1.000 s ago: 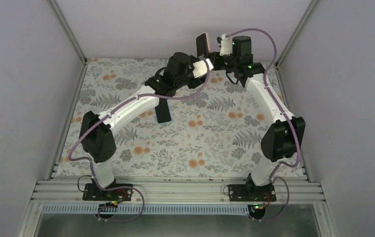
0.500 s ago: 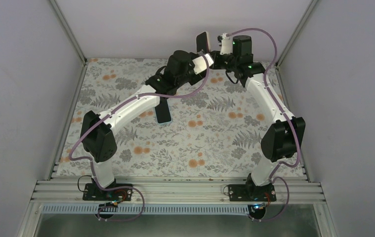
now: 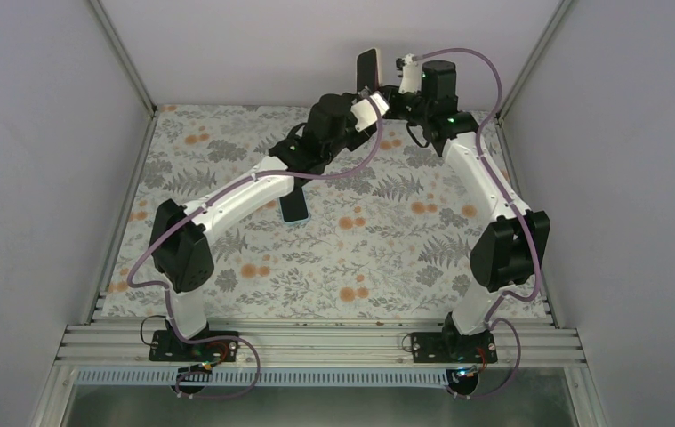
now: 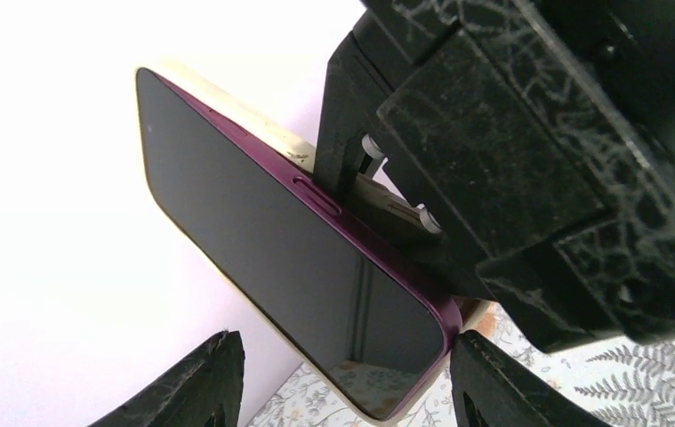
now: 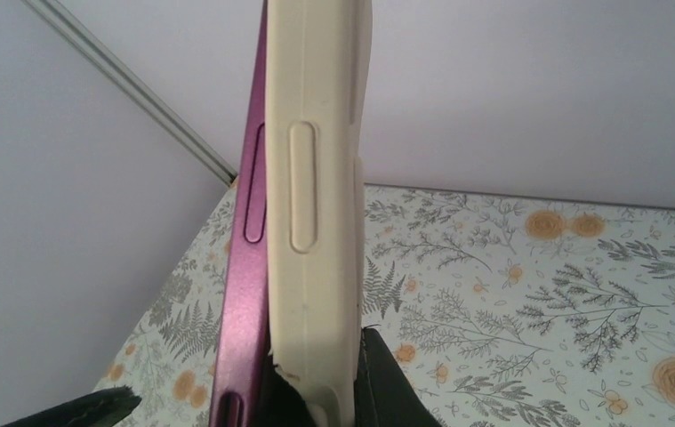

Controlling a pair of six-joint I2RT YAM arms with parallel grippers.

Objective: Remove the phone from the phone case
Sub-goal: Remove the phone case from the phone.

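I logged the right gripper (image 5: 316, 405) clamped on the cream phone case (image 5: 320, 222), held upright over the table's (image 3: 387, 249) far edge. The purple phone (image 4: 289, 258) was partly out of it. The left gripper (image 4: 351, 382) was spread wide just below the phone.

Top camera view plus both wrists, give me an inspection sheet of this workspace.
Surface: floral mat, flat.
Job's things: purple phone in cream phone case, held upright in the air; one long edge sits outside the case wall.
Clutter: dark slab with light-blue edge on the mat, under the left arm.
Grippers: right gripper clamps the case; left gripper open around the phone's end.
Cables: purple cables loop along both arms.
Surroundings: white walls, aluminium rail.
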